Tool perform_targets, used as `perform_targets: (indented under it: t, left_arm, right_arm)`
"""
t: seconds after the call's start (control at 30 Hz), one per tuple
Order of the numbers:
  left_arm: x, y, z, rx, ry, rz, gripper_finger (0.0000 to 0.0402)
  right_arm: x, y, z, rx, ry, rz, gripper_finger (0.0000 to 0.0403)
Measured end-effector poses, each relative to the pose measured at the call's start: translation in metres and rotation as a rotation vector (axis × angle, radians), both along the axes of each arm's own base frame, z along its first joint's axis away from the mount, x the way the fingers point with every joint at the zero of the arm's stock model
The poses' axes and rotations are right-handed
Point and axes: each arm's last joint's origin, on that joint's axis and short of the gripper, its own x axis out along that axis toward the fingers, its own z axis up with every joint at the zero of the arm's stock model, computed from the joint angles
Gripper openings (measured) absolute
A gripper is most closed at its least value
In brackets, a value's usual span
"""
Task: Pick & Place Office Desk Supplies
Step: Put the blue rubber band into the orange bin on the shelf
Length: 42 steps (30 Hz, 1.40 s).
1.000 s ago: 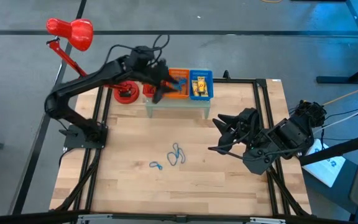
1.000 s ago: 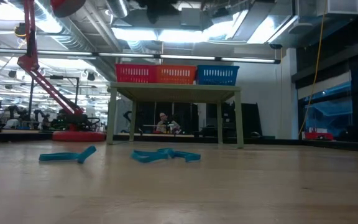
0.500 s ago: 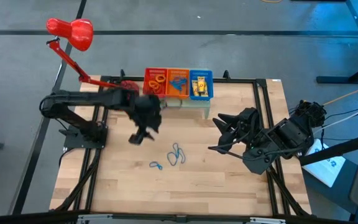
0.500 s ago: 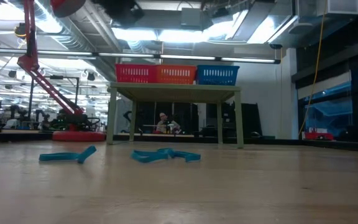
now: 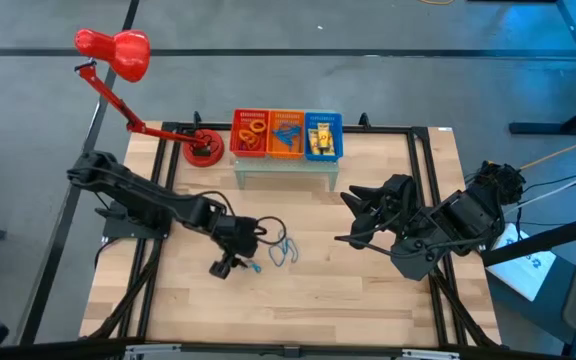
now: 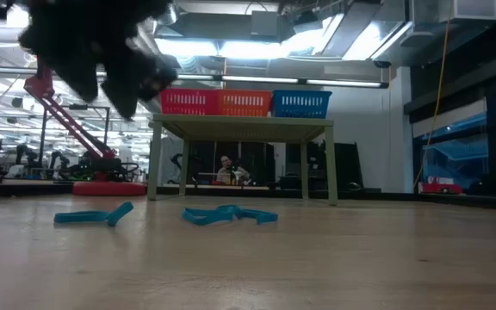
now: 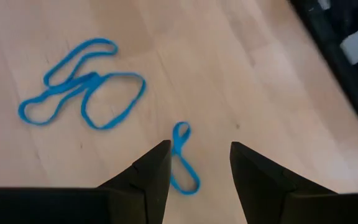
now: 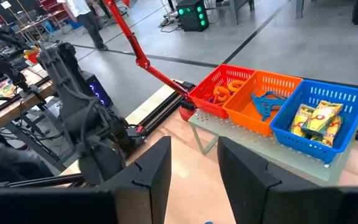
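Low over the small blue loop (image 7: 183, 158), left gripper (image 7: 194, 163), jaws apart.

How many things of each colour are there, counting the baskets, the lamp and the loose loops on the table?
Red: 2, the red basket and the red desk lamp.
Orange: 1, the orange basket.
Blue: 3, the blue basket, the small blue loop and the tangle of blue loops.
Total: 6.

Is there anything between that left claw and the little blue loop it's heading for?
Nothing visible. The left tool hangs open right over the small blue loop, with only bare table around it. The bigger blue loops lie off to one side.
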Motion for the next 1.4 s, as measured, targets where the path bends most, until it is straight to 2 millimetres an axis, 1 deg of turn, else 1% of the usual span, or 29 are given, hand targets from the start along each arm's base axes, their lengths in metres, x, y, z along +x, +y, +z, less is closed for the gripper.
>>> perform_targets:
  t: [0.07,0.13,0.33,0.47,0.67,0.87,0.97,1.2,1.4]
  left_arm:
    - [0.000,-0.001,-0.012,-0.007,0.011,0.008,0.0161]
    - [0.003,-0.003,-0.019,-0.014,0.000,0.006,0.0161]
    - [0.011,-0.010,-0.046,-0.024,0.042,-0.020,0.0161]
    - [0.019,-0.012,-0.053,-0.033,0.017,-0.030,0.0161]
    - [0.023,-0.013,-0.059,-0.039,0.016,-0.026,0.0161]
    - [0.031,-0.014,-0.074,-0.057,0.025,-0.026,0.0146]
    - [0.034,-0.012,-0.079,-0.057,0.026,-0.014,0.0138]
    - [0.035,-0.006,-0.079,-0.034,0.028,0.018,0.0127]
    - [0.029,-0.005,-0.085,-0.042,0.055,0.024,0.0125]
  right_arm:
    - [0.000,0.000,0.000,0.002,-0.003,-0.001,0.0132]
    - [0.000,0.000,0.000,0.006,-0.007,-0.001,0.0132]
    - [0.003,0.002,0.000,0.013,-0.016,-0.003,0.0132]
    - [0.006,0.004,-0.003,0.015,-0.010,-0.005,0.0132]
    - [0.010,0.006,-0.006,0.026,-0.005,-0.004,0.0132]
    - [0.010,0.006,-0.006,0.032,-0.004,0.000,0.0132]
    - [0.010,0.006,-0.006,0.037,0.000,0.005,0.0132]
    - [0.010,0.006,-0.007,0.052,0.013,0.021,0.0132]
    - [0.010,0.006,-0.007,0.051,0.014,0.022,0.0132]
